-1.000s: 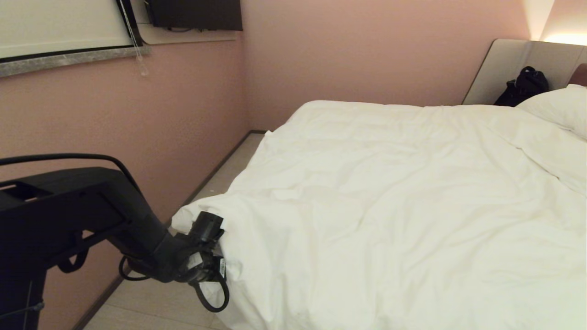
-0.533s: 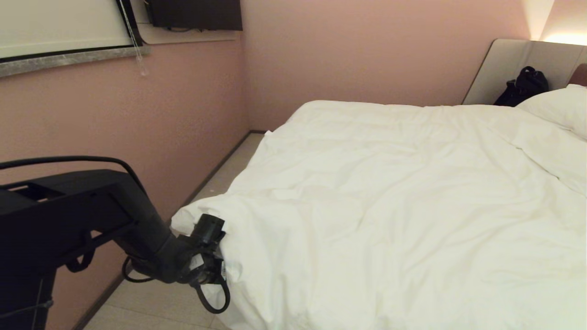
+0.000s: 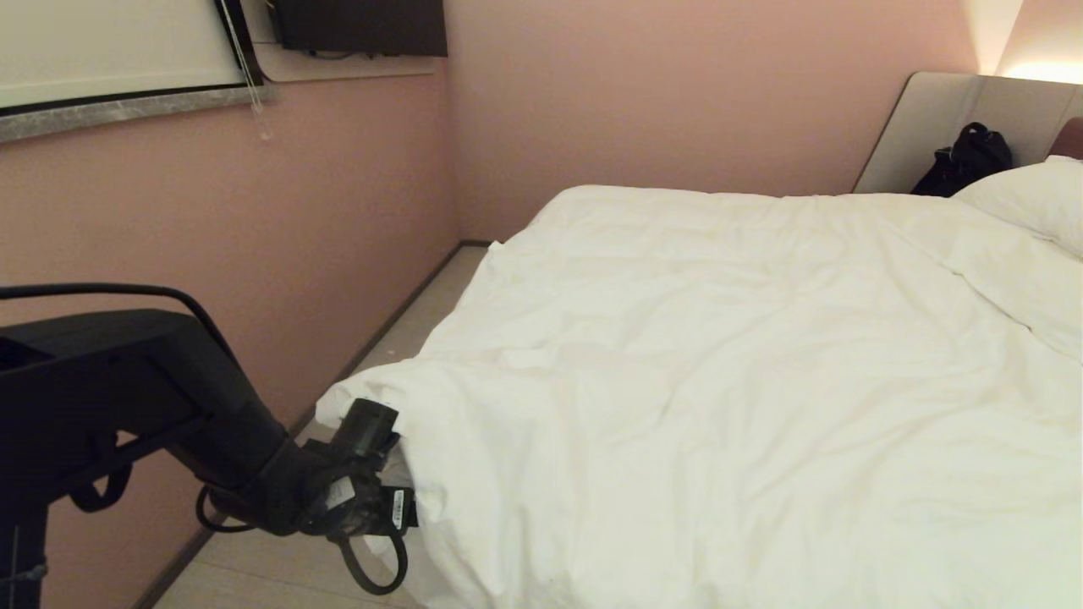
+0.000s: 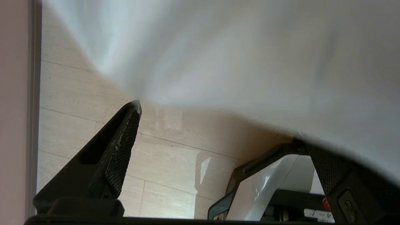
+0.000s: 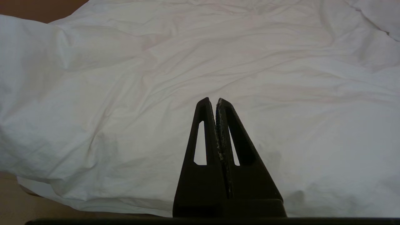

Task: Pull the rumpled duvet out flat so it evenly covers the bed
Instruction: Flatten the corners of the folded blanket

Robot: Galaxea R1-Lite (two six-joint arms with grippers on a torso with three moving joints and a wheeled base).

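- Left gripper, black with textured jaws spread wide and holding nothing, sits low at the near corner of the soft, wrinkled white duvet, above pale wood-grain floor.
- Right gripper, jaws pressed together and empty, hovers over the duvet.
- The duvet spreads across the bed, reaching a plump white pillow; a black bag leans on the beige padded headboard.

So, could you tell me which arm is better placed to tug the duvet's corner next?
Left: the left gripper is open beside the duvet corner; the right gripper is shut, over its middle.
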